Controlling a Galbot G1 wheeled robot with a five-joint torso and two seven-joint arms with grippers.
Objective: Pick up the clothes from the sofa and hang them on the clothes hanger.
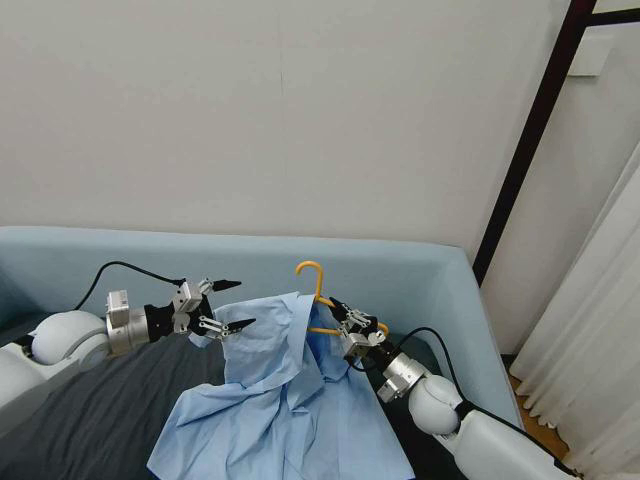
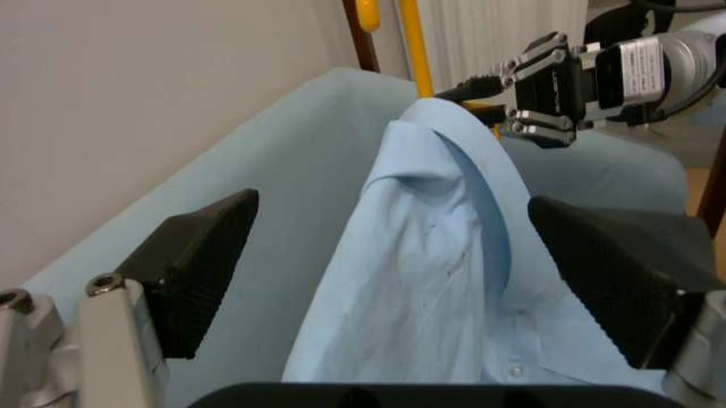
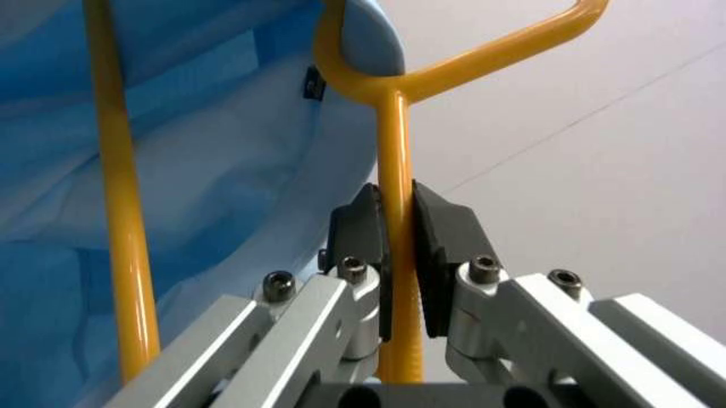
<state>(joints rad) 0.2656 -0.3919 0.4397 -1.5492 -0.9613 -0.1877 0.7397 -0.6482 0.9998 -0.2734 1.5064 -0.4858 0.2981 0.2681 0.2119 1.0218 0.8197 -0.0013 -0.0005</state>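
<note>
The right gripper (image 3: 397, 228) pinches the yellow hanger (image 3: 393, 136) by its shoulder arm. The light blue shirt (image 1: 270, 410) drapes over it, at six o'clock on the sofa (image 1: 100, 250). The left gripper (image 1: 240, 303), spread wide at the shirt's nine o'clock, should take the shoulder (not the collar) and pull gently.

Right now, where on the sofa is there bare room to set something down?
Bare dark grey seat left of the light blue shirt, below the left gripper. Crowded around the yellow hanger, held by the right gripper.
</note>
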